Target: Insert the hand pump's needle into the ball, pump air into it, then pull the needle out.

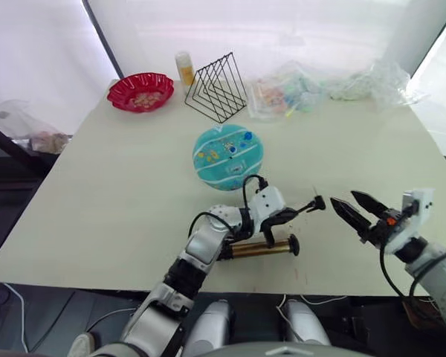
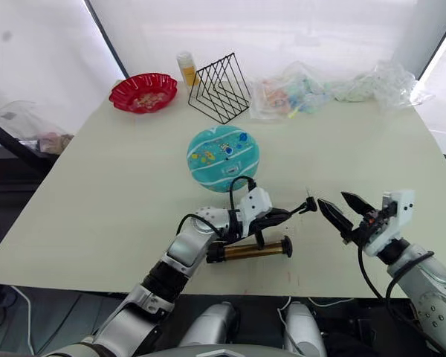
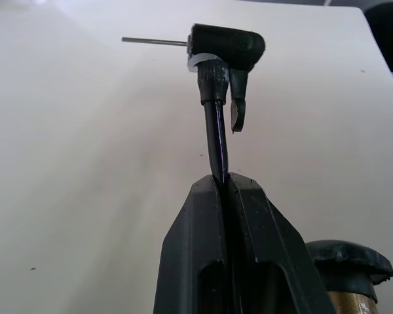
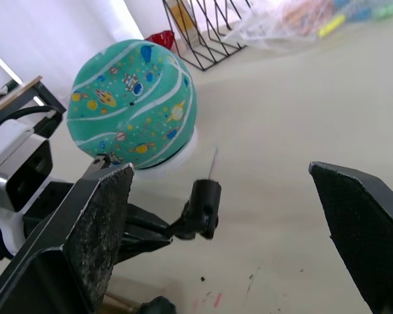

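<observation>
Bench [image 1: 119, 193]: pale cream top, a few small dark specks and a faint reddish mark near the lower right edge.

Red bowl [image 1: 140, 91]: upper left of the frame, scalloped rim, upright, holding small pale pieces whose kind cannot be told.

Bottle [image 1: 184, 68]: just right of the bowl, pale yellow with a white cap, upright, near the bench's far edge.

Black wire rack [image 1: 217, 87]: triangular frames, just beside the bottle, upper centre.

Clear plastic bags [image 1: 290, 91]: upper right, crumpled, with colourful small items inside; a second crumpled bag [image 1: 375, 82] lies farther right.
</observation>
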Tool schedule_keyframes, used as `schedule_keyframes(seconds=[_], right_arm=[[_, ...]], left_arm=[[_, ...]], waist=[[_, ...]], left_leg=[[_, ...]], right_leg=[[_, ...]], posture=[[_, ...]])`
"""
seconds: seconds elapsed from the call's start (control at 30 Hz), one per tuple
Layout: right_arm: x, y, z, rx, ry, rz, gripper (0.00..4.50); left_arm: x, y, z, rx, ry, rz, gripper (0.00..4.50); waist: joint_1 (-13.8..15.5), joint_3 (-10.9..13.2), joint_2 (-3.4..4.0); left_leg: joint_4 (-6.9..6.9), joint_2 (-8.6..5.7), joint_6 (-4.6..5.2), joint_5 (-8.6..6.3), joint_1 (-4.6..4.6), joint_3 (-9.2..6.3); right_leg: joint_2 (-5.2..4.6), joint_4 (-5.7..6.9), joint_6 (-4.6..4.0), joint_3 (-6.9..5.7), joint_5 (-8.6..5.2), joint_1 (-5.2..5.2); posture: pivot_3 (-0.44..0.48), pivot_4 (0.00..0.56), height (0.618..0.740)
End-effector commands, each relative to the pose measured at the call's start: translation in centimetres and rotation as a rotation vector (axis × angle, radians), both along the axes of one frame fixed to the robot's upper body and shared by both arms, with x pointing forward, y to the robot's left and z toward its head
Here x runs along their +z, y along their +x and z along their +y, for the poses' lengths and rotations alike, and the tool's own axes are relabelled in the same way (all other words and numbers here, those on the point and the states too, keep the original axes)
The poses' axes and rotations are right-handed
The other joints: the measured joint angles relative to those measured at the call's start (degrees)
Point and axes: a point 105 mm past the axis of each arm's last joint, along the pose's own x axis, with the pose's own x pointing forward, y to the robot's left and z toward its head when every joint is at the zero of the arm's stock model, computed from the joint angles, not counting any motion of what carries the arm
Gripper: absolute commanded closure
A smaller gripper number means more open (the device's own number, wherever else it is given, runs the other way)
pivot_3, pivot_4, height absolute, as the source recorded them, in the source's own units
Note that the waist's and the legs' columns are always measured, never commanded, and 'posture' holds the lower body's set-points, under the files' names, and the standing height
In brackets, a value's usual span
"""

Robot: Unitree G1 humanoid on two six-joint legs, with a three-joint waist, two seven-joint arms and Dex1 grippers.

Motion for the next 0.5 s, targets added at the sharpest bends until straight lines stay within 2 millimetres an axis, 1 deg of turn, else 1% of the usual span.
schedule_keyframes(seconds=[0.03,0.1,0.17,0.3,0.43,0.5], right_arm=[[1.0,0.3,0.4,-0.018,0.033,0.003,0.0],[0.8,0.1,1.5,0.008,0.078,0.044,0.0],[0.5,0.0,2.4,0.025,0.103,0.088,0.0],[0.3,0.3,3.1,0.019,0.109,0.125,0.0],[0.8,1.2,4.1,0.03,0.156,0.139,0.0],[0.9,1.7,4.2,0.022,0.168,0.138,0.0]], left_arm=[[2.5,0.6,0.4,0.072,-0.089,-0.077,4.45],[2.9,0.6,0.7,0.096,-0.109,-0.079,4.45],[2.9,0.4,0.9,0.094,-0.101,-0.087,4.45],[2.7,0.3,1.0,0.087,-0.088,-0.09,4.45],[2.8,0.5,1.1,0.082,-0.082,-0.092,4.45],[2.8,0.5,1.1,0.076,-0.082,-0.093,4.45]], waist=[[0.0,0.0,0.0],[0.0,0.0,0.0],[0.0,0.0,0.0],[-0.1,0.0,0.0],[-0.3,0.0,0.0],[-0.2,0.0,0.0]], left_leg=[[0.0,0.0,0.0,0.0,0.0,0.0],[0.0,0.0,0.01,0.0,0.01,0.0],[-0.01,0.0,0.01,0.0,0.0,0.0],[0.0,-0.01,0.01,0.0,0.01,0.03],[0.0,-0.01,0.01,0.0,0.01,0.03],[0.0,-0.01,0.01,0.0,0.02,0.03]], right_leg=[[0.0,0.02,0.0,0.0,0.0,0.0],[0.01,0.03,0.0,-0.01,0.0,0.0],[0.01,0.02,0.0,-0.01,0.0,0.0],[0.01,0.03,0.01,0.01,0.0,-0.01],[0.03,0.04,0.01,0.01,0.01,-0.01],[0.04,0.04,0.01,0.01,0.01,-0.02]], posture=[[0.0,0.15,0.74],[0.0,0.15,0.74],[0.0,0.15,0.74],[0.0,0.15,0.74],[0.0,0.15,0.74],[0.0,0.15,0.74]])
